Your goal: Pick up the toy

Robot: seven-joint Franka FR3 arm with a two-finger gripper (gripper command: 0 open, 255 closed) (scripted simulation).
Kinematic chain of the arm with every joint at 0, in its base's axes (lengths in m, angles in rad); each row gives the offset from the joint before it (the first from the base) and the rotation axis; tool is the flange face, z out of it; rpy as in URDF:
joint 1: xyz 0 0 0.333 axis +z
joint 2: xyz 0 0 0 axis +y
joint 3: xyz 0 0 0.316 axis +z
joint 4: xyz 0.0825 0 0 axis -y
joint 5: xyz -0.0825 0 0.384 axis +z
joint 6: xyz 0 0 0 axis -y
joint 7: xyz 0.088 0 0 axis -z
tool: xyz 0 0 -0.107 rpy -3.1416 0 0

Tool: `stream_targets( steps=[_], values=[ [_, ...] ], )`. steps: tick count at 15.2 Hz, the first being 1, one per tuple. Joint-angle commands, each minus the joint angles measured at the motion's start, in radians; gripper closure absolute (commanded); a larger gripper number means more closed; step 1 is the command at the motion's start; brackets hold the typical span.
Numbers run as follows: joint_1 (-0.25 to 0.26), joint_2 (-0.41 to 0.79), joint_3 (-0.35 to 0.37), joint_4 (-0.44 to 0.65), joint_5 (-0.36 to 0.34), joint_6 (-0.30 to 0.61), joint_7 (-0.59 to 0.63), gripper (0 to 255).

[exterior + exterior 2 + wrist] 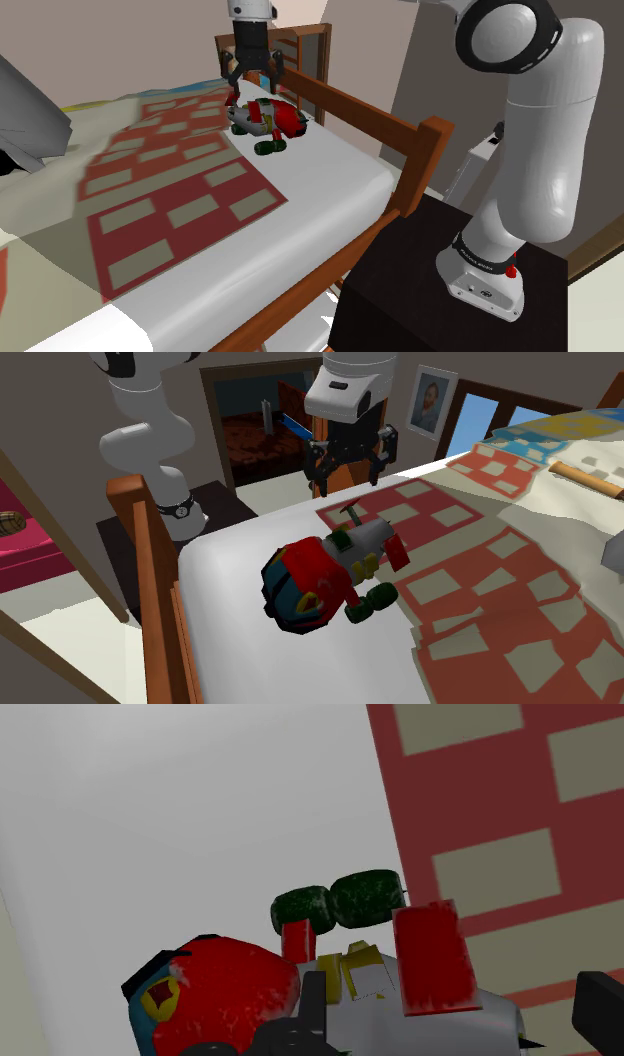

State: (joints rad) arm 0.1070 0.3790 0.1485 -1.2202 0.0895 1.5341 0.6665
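Shoulder view: white bed [330, 185], wooden frame [370, 118], red-and-beige quilt [170, 200]; toy [268, 119] lies on the sheet at the quilt's edge.
Second exterior view: jaws spread apart, just over the toy.
Wrist view: toy's body between the parted jaws.

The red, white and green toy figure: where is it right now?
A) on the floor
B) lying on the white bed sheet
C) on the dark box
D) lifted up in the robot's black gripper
B: the red, white and green toy figure lies on the white bed sheet beside the red patterned blanket, with the open black gripper above it.
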Motion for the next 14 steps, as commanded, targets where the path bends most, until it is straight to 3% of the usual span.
stream_targets(
  steps=[1,9,10,14],
  values=[
    [0.003,0.04,0.0,0.039,0.005,-0.005,0.016,0],
    [0.0,0.019,-0.001,-0.081,0.008,0.093,0.003,0],
    [-0.001,0.018,-0.001,-0.084,0.009,0.095,0.002,255],
    [-0.001,0.019,-0.001,-0.081,0.008,0.093,0.002,255]
  ],
)
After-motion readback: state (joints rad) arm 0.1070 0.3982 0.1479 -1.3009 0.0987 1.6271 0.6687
